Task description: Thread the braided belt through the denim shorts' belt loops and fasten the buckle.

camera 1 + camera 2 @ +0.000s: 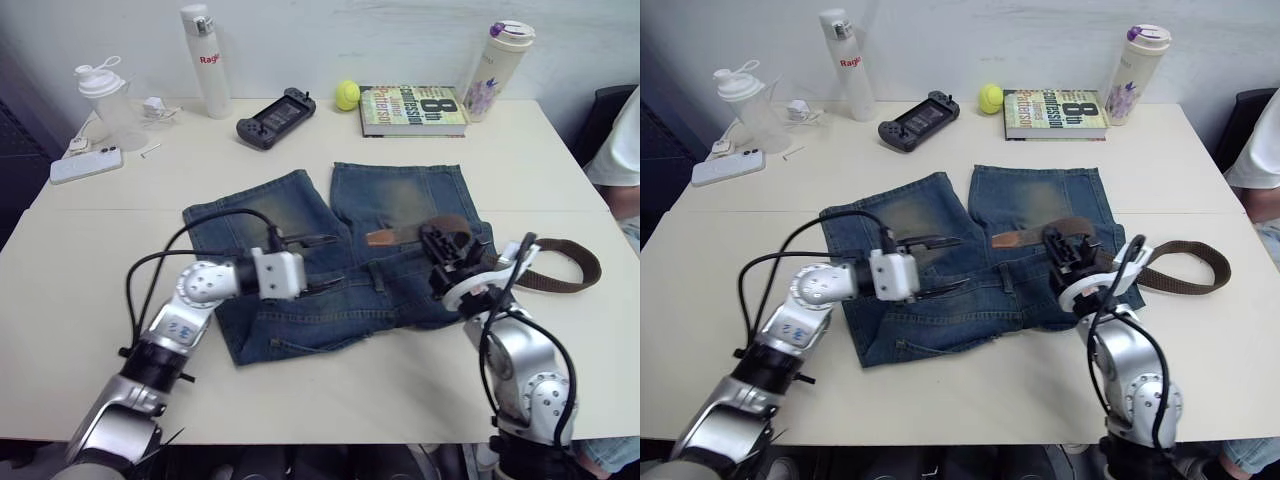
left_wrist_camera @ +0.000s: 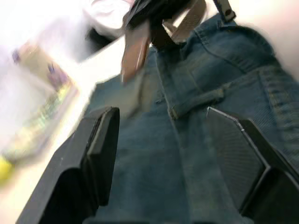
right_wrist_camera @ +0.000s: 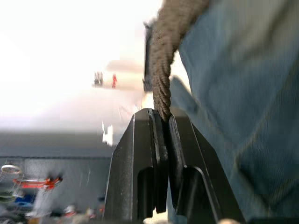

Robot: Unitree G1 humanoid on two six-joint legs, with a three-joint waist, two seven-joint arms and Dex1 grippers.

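The dark brown braided belt (image 3: 164,70) is being pinched by the right gripper (image 3: 161,122) at the faded blue denim shorts' (image 1: 300,300) waistband (left gripper (image 2: 163,140) spread wide), feeding toward a loop likely being called for next.

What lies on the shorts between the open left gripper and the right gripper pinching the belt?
In the left eye view, the belt's tan leather tip and bare denim shorts lie between the left gripper and right gripper.

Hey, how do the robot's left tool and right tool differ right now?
The left tool is open, its fingers spread over the denim shorts, holding nothing. The right tool is shut on the braided belt. The left points across the shorts' middle; the right sits at their edge nearest the belt's loop. Both hang low over the shorts.
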